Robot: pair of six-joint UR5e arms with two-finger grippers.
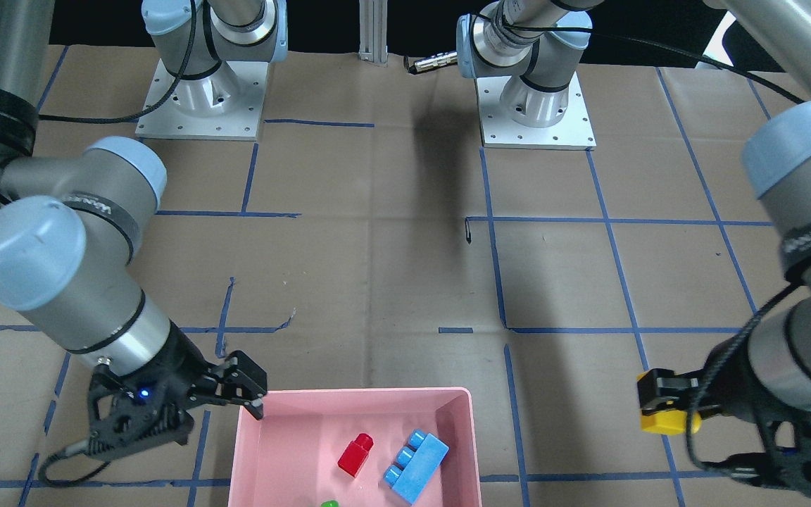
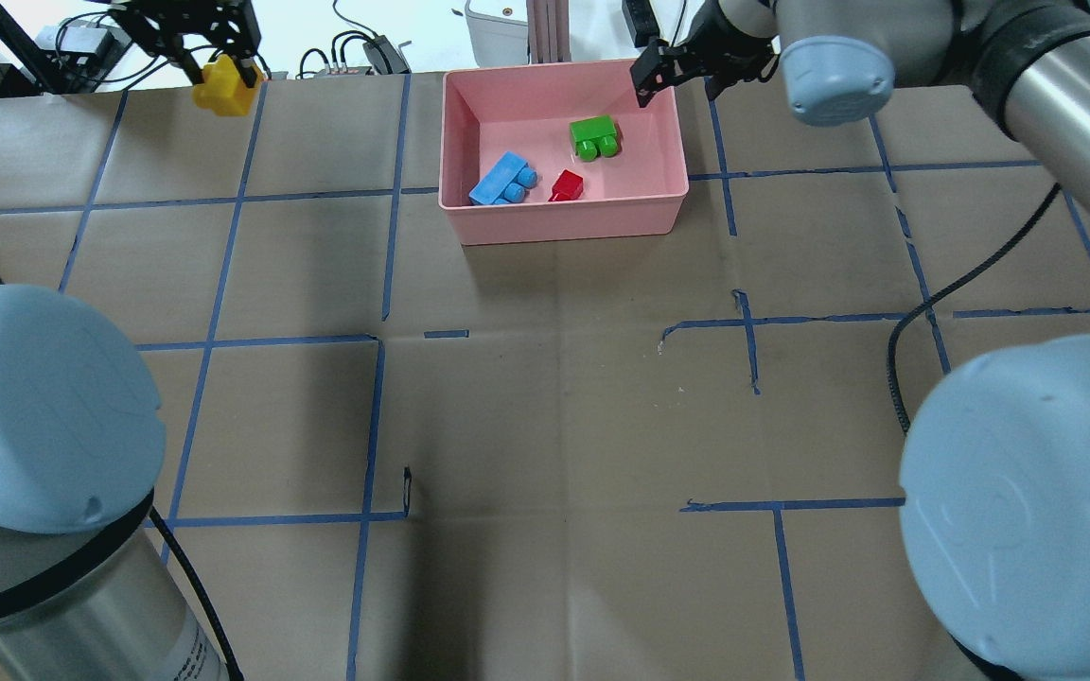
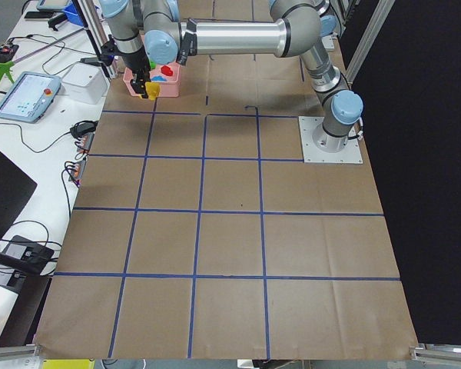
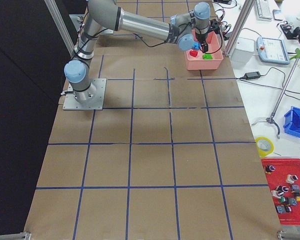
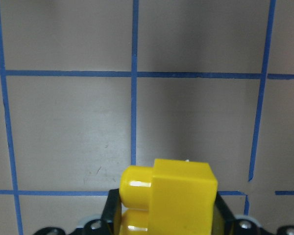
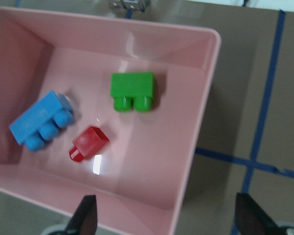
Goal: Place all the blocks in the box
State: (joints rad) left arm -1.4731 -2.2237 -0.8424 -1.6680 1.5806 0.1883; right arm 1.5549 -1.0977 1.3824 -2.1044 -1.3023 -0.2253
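The pink box (image 2: 564,227) stands at the far middle of the table. In it lie the green brick (image 2: 594,135), the long blue brick (image 2: 501,180) and the small red brick (image 2: 567,185). The right wrist view shows them too: green (image 6: 133,90), blue (image 6: 39,120), red (image 6: 89,143). My right gripper (image 2: 677,85) is open and empty, above the box's far right corner. My left gripper (image 2: 221,71) is shut on the yellow brick (image 2: 223,90) and holds it above the table, well left of the box. The left wrist view shows the yellow brick (image 5: 169,196) between the fingers.
Brown paper with blue tape lines (image 2: 545,378) covers the table. The two arm bases (image 1: 201,98) (image 1: 536,105) stand on the robot's side. Cables and devices lie beyond the table's far edge (image 2: 356,47).
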